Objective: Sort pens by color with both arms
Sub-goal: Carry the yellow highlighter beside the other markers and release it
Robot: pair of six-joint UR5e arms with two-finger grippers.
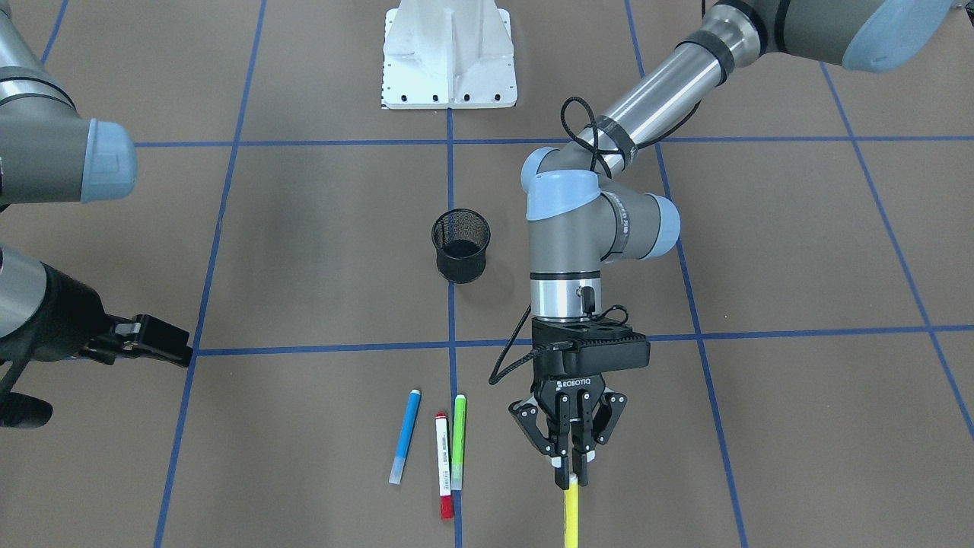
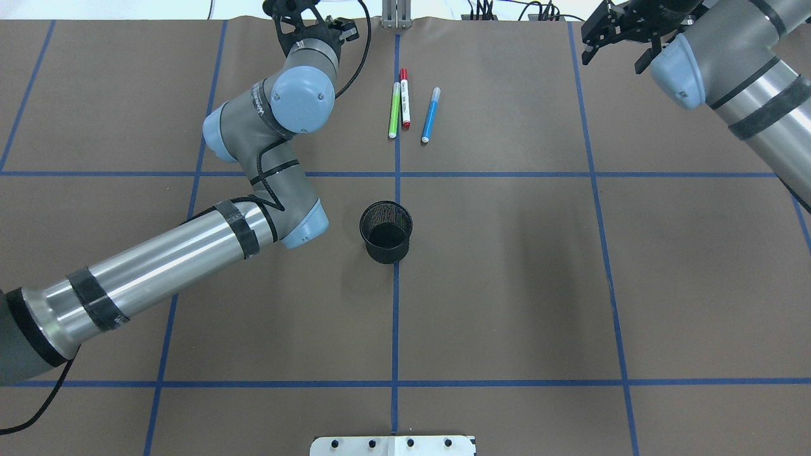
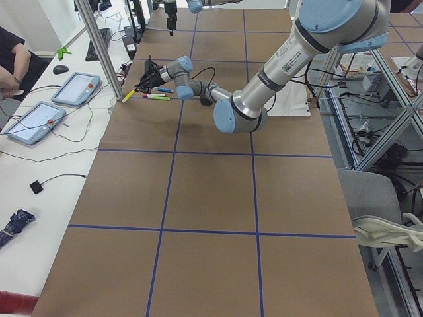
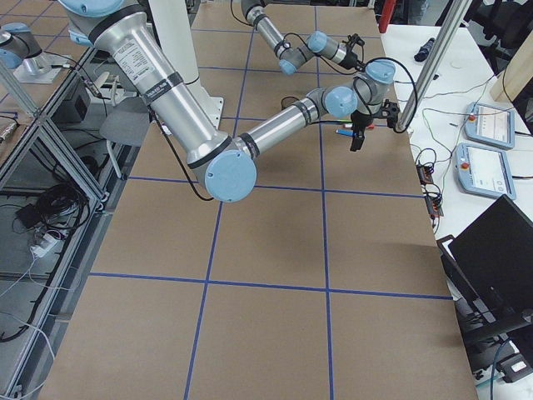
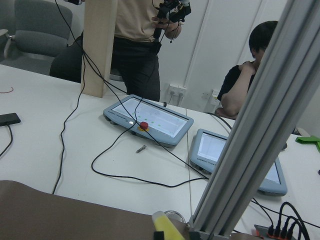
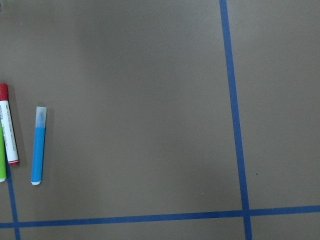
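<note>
Now the left gripper (image 1: pixel 569 463) clamps one end of the yellow pen (image 1: pixel 570 517) at the tabletop's far edge, while the right gripper (image 1: pixel 175 348) stands wide open.

Mesh cup (image 2: pixel 385 231) stands at mid-table (image 2: pixel 507 285) on the centre line, with the base (image 1: pixel 449 61) behind it at the robot's edge. Three pens lie lengthwise near the far edge. The centre-line pen (image 2: pixel 394 109) lies on that line. The middle pen (image 2: pixel 404 98) is just beside it on the robot's right, set slightly farther out. The right-hand pen (image 2: pixel 431 114) lies a little apart, farther right. The fourth pen (image 1: pixel 570 517) is left of these, pinched in the left gripper (image 1: pixel 569 463) and pointing outward. The right gripper (image 1: pixel 171 346) hangs well right of all the pens.
</note>
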